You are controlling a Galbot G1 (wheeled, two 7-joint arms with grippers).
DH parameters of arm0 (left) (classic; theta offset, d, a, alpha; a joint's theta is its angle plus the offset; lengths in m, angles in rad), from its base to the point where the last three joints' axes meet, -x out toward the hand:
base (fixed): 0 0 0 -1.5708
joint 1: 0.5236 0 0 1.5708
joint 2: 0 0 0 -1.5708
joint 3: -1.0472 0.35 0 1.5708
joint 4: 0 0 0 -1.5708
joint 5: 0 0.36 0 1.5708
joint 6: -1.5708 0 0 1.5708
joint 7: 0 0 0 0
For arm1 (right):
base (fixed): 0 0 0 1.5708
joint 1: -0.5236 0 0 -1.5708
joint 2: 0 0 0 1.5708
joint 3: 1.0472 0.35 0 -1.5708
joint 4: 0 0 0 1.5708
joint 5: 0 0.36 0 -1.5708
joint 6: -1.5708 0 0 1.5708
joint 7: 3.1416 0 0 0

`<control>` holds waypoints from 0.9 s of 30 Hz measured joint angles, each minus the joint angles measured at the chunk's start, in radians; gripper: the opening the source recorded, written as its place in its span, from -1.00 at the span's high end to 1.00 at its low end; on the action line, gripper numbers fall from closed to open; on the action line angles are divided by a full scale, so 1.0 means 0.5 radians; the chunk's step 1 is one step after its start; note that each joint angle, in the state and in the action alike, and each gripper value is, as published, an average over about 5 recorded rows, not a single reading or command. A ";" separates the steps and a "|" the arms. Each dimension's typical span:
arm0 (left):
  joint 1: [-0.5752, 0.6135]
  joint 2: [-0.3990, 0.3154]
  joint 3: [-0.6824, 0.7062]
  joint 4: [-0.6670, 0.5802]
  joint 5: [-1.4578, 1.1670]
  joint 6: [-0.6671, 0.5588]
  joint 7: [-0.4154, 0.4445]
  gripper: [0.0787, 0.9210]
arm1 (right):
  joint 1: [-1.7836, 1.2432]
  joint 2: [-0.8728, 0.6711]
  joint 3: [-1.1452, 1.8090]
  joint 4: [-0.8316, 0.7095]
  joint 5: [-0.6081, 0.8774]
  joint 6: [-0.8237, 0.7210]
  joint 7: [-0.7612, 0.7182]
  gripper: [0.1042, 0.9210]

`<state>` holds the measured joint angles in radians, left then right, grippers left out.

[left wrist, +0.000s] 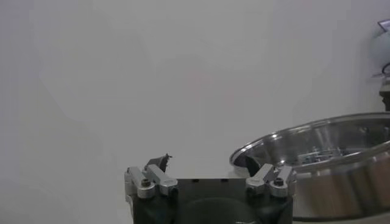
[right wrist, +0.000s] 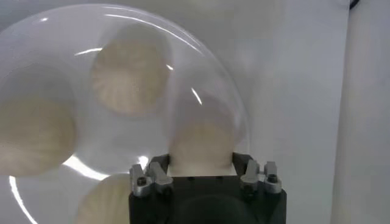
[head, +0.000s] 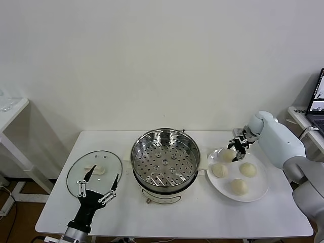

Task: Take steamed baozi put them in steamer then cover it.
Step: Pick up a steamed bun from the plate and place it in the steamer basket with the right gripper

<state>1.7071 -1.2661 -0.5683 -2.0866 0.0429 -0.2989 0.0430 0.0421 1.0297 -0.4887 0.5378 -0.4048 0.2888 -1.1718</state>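
The steel steamer [head: 135, 161] stands open mid-table with its perforated tray bare; its rim also shows in the left wrist view [left wrist: 292, 137]. The glass cover [head: 83, 167] lies flat to its left. Four baozi are on the white plate [head: 260, 195]: three lie free [head: 219, 170] [head: 247, 169] [head: 239, 187]. My right gripper [head: 237, 149] [right wrist: 201, 159] is shut on the fourth baozi [head: 227, 155] [right wrist: 201, 131], at the plate's far left part, low over the plate. My left gripper [head: 105, 174] [left wrist: 207, 163] is open and empty over the cover's near edge.
A laptop [head: 318, 101] sits on a side table at the far right. Another white table [head: 10, 109] stands at the far left. The white wall is close behind the work table.
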 measured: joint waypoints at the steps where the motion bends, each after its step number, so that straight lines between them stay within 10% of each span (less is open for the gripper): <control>1: 0.000 0.001 -0.002 -0.004 -0.001 0.001 0.000 -0.77 | 0.011 -0.014 -0.014 0.030 0.016 0.024 -0.005 -0.47; 27: 0.046 -0.004 0.005 -0.096 -0.007 -0.003 -0.016 -0.77 | 0.852 0.008 -0.834 1.184 0.519 0.720 -0.200 -0.47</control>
<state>1.7299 -1.2683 -0.5660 -2.1348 0.0394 -0.3006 0.0352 0.4680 1.0338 -0.9058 1.1298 -0.1453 0.6490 -1.2716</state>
